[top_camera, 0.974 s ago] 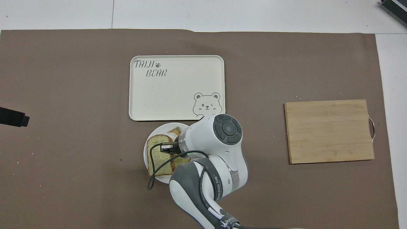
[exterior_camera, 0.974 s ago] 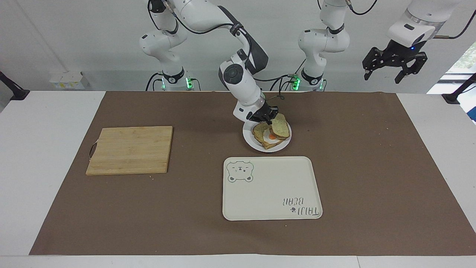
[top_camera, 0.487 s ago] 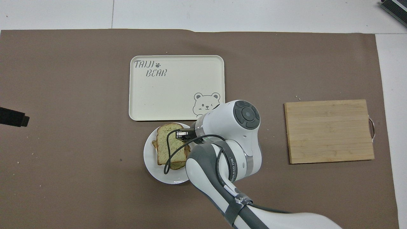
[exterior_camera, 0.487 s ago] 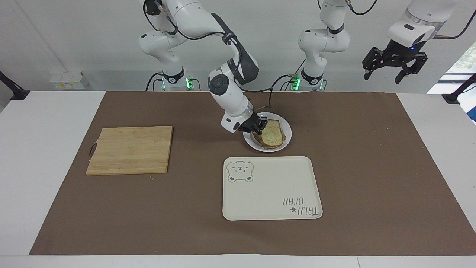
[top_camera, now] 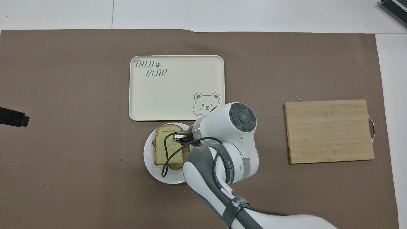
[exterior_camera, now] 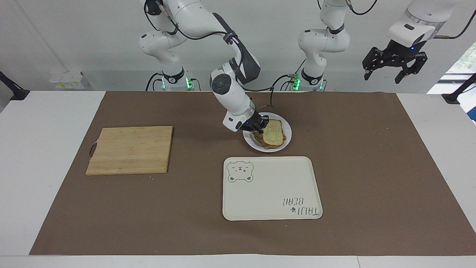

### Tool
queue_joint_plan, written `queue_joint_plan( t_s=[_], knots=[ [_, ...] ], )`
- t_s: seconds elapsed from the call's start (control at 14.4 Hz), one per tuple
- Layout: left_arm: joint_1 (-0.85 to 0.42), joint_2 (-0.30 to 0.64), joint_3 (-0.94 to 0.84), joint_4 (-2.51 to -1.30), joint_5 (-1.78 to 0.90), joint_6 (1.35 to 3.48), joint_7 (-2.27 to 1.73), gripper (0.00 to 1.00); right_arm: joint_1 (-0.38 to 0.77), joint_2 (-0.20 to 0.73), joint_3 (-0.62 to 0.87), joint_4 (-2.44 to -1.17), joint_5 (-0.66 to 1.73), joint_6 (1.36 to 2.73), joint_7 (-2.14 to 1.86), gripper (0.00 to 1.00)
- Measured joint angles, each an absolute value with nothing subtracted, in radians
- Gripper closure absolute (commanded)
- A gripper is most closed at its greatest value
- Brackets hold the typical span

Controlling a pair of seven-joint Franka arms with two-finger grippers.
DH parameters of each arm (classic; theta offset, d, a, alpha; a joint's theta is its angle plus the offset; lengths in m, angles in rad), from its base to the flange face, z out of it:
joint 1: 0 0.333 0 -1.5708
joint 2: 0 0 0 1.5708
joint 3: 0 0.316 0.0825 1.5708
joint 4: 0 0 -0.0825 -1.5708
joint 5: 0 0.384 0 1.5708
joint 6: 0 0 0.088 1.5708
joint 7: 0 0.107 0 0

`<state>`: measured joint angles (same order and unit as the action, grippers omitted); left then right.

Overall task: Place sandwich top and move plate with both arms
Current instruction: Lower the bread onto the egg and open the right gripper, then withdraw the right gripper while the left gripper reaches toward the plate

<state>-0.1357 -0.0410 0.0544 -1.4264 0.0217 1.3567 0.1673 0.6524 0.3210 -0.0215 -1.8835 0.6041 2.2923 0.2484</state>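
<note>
The sandwich top lies nearly flat on the lower toast, which sits on the small white plate. The egg is covered by it. My right gripper is low over the plate's edge toward the right arm's end, shut on the edge of the sandwich top. My left gripper hangs open and empty high in the air, off the left arm's end of the brown mat, and waits.
A cream tray with a bear drawing lies just farther from the robots than the plate. A bamboo cutting board lies toward the right arm's end of the table. Crumbs dot the brown mat.
The right gripper has laid the tilted sandwich top down over the egg toast, and its wrist has swung toward the right arm's end. The left arm has not moved.
</note>
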Motion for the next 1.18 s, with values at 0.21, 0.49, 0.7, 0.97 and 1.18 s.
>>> queue_joint_plan(
  t_s=[0.21,0.49,0.7,0.97,1.18],
  knots=[
    [-0.136,-0.041,0.054,-1.426,0.022,1.357,0.167,0.0,0.659,0.327,-0.021,-1.896,0.604,2.322,0.248,0.0],
    [-0.136,-0.041,0.054,-1.426,0.022,1.357,0.167,0.0,0.658,0.329,-0.024,-1.896,0.596,2.339,0.247,0.0],
    [-0.136,-0.041,0.054,-1.426,0.022,1.357,0.167,0.0,0.647,0.329,-0.031,-1.885,0.514,2.342,0.247,0.0],
    [-0.136,-0.041,0.054,-1.426,0.022,1.357,0.167,0.0,0.574,0.292,-0.037,-1.866,0.404,2.336,0.247,0.0],
    [-0.136,-0.041,0.054,-1.426,0.022,1.356,0.166,0.0,0.489,0.235,-0.039,-1.864,0.303,2.272,0.247,0.0]
  ],
)
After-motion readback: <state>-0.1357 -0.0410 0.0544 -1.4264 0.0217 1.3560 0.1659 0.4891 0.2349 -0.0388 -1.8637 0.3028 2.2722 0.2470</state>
